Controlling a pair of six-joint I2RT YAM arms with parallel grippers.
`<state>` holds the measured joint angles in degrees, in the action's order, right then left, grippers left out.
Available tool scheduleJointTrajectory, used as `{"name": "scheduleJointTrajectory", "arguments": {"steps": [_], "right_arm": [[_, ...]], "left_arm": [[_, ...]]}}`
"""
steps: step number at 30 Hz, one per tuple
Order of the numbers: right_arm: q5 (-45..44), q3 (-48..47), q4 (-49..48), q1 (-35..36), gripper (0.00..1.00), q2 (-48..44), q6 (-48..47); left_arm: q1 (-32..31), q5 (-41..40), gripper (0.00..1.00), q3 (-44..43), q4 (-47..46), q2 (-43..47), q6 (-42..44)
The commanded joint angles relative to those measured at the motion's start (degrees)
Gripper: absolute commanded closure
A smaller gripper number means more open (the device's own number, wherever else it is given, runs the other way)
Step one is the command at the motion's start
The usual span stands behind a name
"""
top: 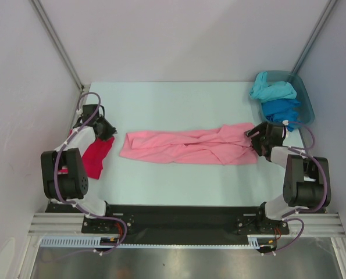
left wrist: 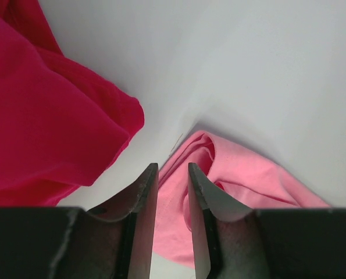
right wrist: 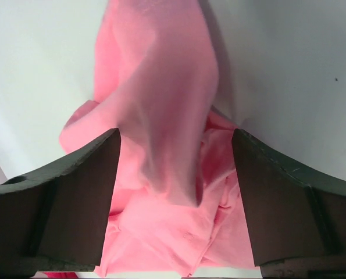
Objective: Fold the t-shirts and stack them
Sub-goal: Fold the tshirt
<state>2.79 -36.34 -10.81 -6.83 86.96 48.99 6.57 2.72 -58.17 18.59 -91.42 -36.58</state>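
The pink shirt (top: 184, 146) lies across the middle of the table (top: 178, 102), drawn out sideways into a long, narrow band that reaches most of the way from one arm to the other. It is rumpled rather than flat. Its left part is smoother and ends in a rounded, rolled edge, while its right part is bunched into soft ridges and overlapping folds. The cloth is a plain, even light pink with no print showing. The left claw (top: 106, 129) sits just off the shirt's left end. In the left wrist view its fingers (left wrist: 146, 192) stand slightly parted with a thin gap, nothing is pinched between them, and the pink edge shows beyond the tips. Beside that arm, at the left edge of the table, lies the crimson shirt (top: 97, 157), a compact deep-red heap with thick folds, near the pink one but apart from it. The right claw (top: 255, 138) is at the shirt's right end with its jaws spread wide. A loose, blurred fold of pink cloth lies in the space between them, not clamped. At the far right corner a teal tub (top: 305, 102) holds the turquoise shirt (top: 271, 88), crumpled on top of the blue shirt (top: 282, 108).
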Motion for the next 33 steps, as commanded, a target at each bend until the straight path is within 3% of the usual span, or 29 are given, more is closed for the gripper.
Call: {"name": "scheduleJointTrajectory", "arguments": {"steps": [1, 7, 14, 23, 29, 33], "right_arm": [[-1.4, -3.7, 1.4, 1.1, 0.18, -1.3, -2.2], [-4.4, -7.2, 4.8, 4.1, 0.19, -7.1, -3.1], [-7.7, -5.7, 12.4, 6.7, 0.18, -17.9, -2.2], [-10.5, 4.3, 19.1, 11.3, 0.17, -29.9, -1.1], [-10.5, 6.2, 19.2, 11.0, 0.17, -32.0, -2.9], [-9.8, 5.9, 18.5, 11.2, 0.17, -30.9, -3.0]], "left_arm": [[-0.1, -0.3, 0.67, -1.6, -1.2, 2.4, -0.6], [-1.9, 0.5, 0.67, 1.4, -2.9, 7.8, -2.3], [-12.7, 2.8, 0.65, 5.2, -8.0, 15.5, -2.1], [-25.5, 4.0, 0.64, 2.7, -7.8, 8.0, 4.4], [-27.3, 1.6, 0.64, 3.8, -7.3, 6.3, 3.4], [-26.7, -4.8, 0.64, -0.4, -0.9, 2.9, 4.1]]}}
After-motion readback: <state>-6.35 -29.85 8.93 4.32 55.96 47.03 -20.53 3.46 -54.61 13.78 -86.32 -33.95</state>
